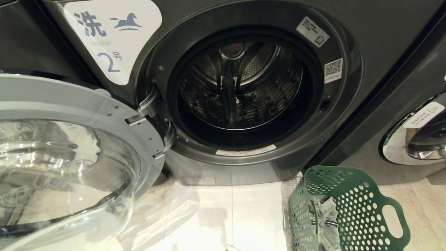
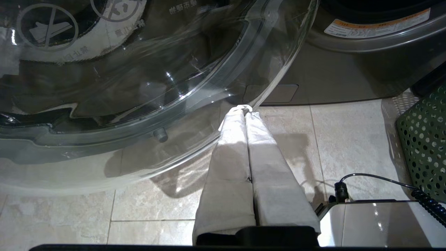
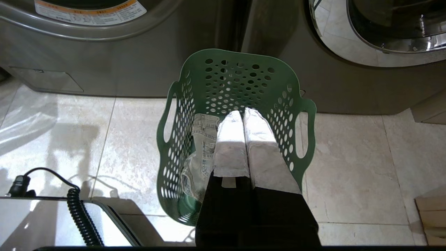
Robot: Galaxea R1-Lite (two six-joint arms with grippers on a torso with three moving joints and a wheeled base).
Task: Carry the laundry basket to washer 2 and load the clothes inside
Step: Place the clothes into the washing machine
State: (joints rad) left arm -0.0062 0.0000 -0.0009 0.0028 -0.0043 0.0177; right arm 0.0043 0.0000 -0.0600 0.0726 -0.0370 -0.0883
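Washer 2 [image 1: 115, 42] stands straight ahead with its door [image 1: 69, 139] swung open to the left and its drum [image 1: 240, 83] empty. The green perforated laundry basket [image 1: 352, 205] sits on the floor at the lower right, with pale denim clothes [image 3: 202, 146] inside. My right gripper [image 3: 244, 111] hangs shut above the basket's opening [image 3: 237, 76], holding nothing. My left gripper [image 2: 245, 109] is shut and empty, close to the rim of the glass door [image 2: 271, 80]. Neither arm shows in the head view.
A second washer with a shiny door [image 1: 414, 139] stands to the right. The floor is pale tile [image 1: 223, 216]. Part of my base with a coiled cable [image 3: 80, 212] shows low in both wrist views. The basket's edge [image 2: 425, 143] sits right of my left gripper.
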